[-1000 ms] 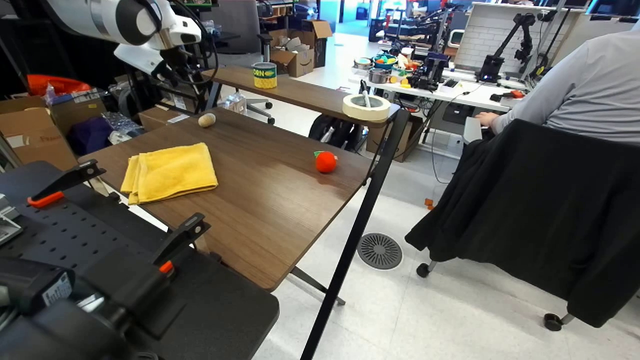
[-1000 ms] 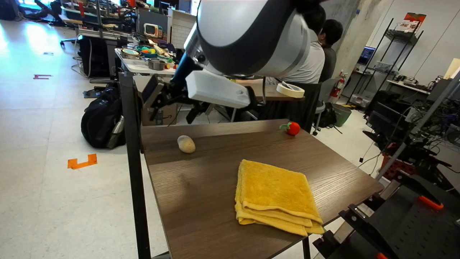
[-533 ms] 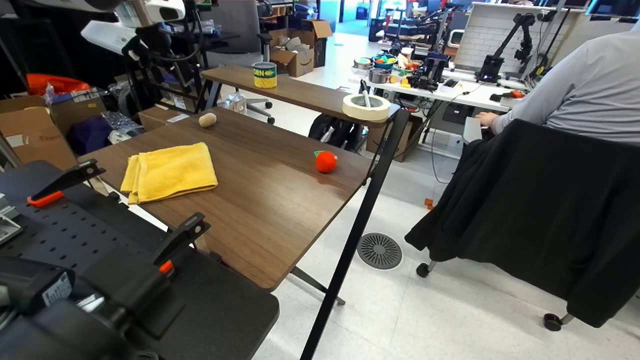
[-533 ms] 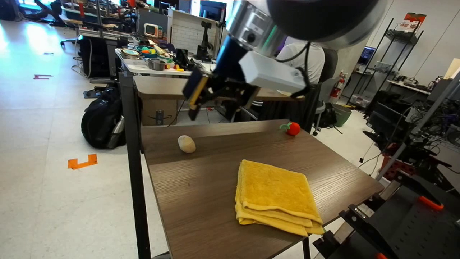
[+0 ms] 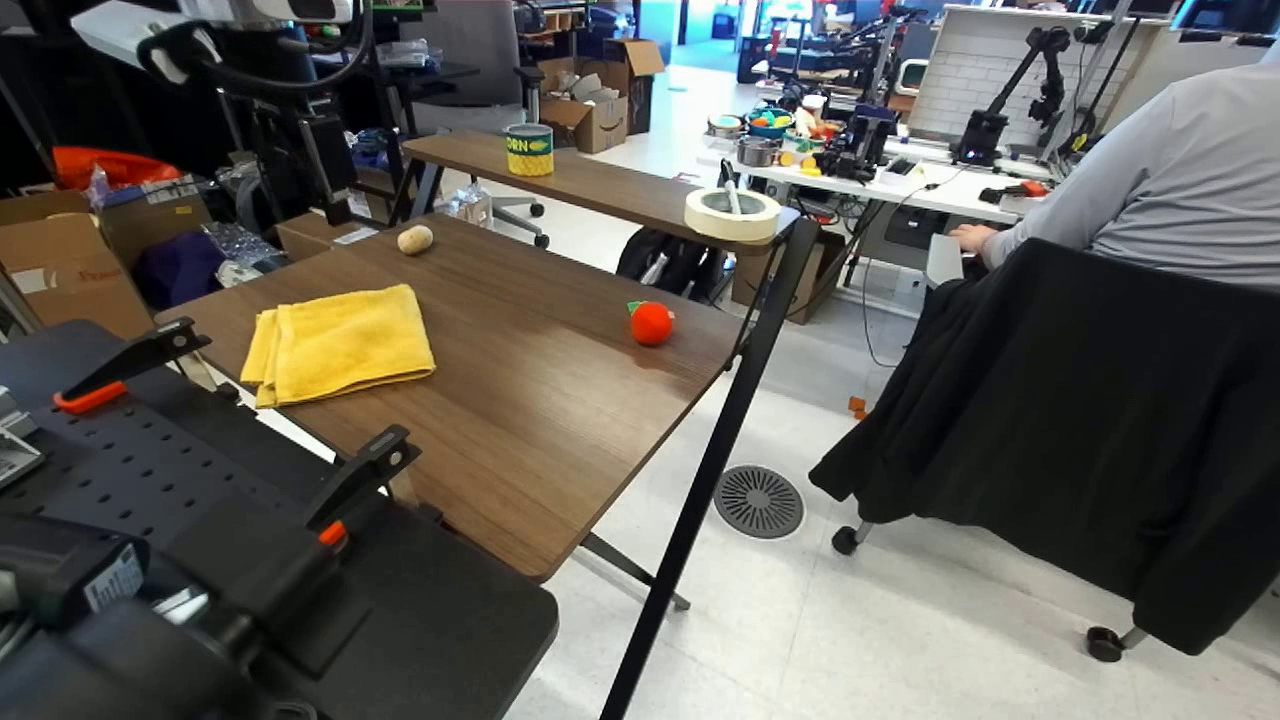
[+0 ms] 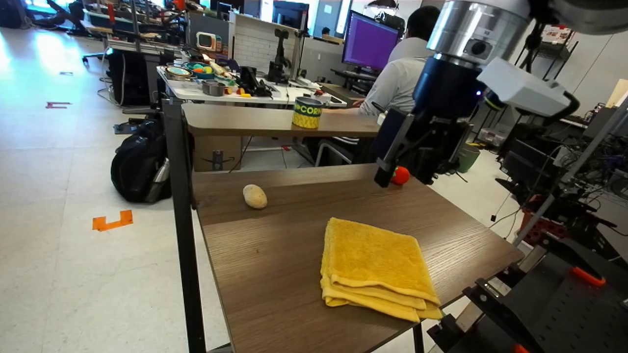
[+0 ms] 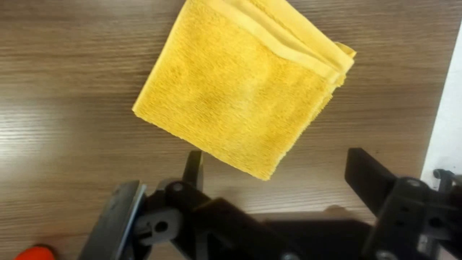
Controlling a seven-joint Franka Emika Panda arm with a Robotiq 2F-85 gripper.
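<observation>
- a folded yellow terry towel [image 6: 378, 264], fuzzy-napped with a banded hem, lies in squarish layers at the near right of a wood-grain table [image 6: 274, 284] in an exterior view.
- above the table, a black gripper [image 7: 275, 159] hangs with its jaws released and spread wide; in the wrist view, one corner of the towel shows between its blocky, angular fingers [image 7: 364, 173].
- at the table's far left in an exterior view, a potato-like oval [image 6: 255, 197], tan and finely speckled, rests well apart from the towel.
- a round red tomato [image 5: 651, 324], tipped with green, sits at the table's right side in an exterior view.
- on a raised wood-grain shelf [image 5: 600, 190] at the far side, a cylindrical metal corn can [image 5: 530, 150] stands to the left, its green-and-yellow label reading "corn"; to the right, a cream roll of masking tape [image 5: 730, 228] lies flat, a marker [image 5: 733, 200] propped in its hole.
- near left in an exterior view, a black pegboard [image 5: 160, 440] is punched with rows of round holes, orange-trimmed clamps [image 5: 375, 468] at its edge.
</observation>
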